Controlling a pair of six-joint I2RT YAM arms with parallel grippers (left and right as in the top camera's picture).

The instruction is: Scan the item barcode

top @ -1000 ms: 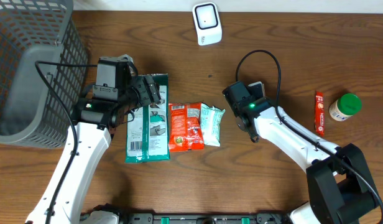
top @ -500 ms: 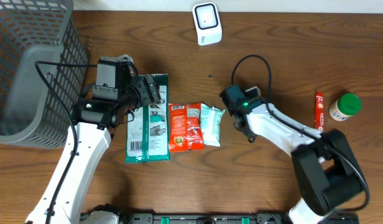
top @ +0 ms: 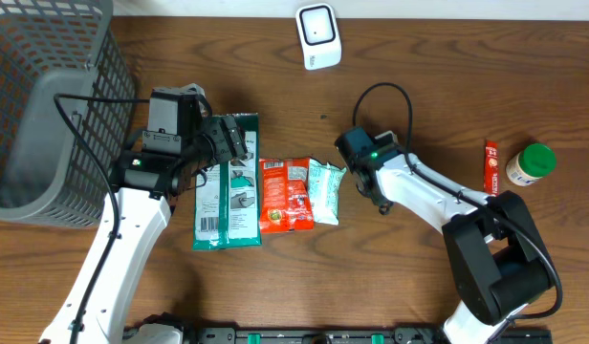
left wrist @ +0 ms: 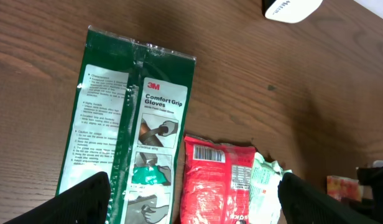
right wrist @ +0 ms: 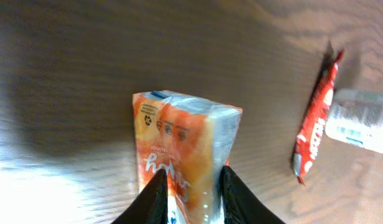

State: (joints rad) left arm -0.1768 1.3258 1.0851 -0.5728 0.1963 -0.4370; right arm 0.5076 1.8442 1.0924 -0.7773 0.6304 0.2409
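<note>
My right gripper (right wrist: 191,174) is opening around an orange tissue pack (right wrist: 179,124), its fingers on both sides of the pack low over the wood table. In the overhead view the pack is hidden under the right wrist (top: 371,158), just right of a row of packets. The white scanner (top: 318,36) stands at the back middle. My left gripper (left wrist: 193,186) hangs wide open above a green glove pack (left wrist: 126,124) and a red packet (left wrist: 219,180) with its barcode facing up, holding nothing.
A pale green packet (top: 325,191) ends the row beside the red packet (top: 285,196). A red stick sachet (top: 490,174) and a green-capped bottle (top: 532,164) lie at the right. A grey wire basket (top: 46,115) fills the far left.
The right arm has lowered the orange pack toward the table. The left arm has not moved.
</note>
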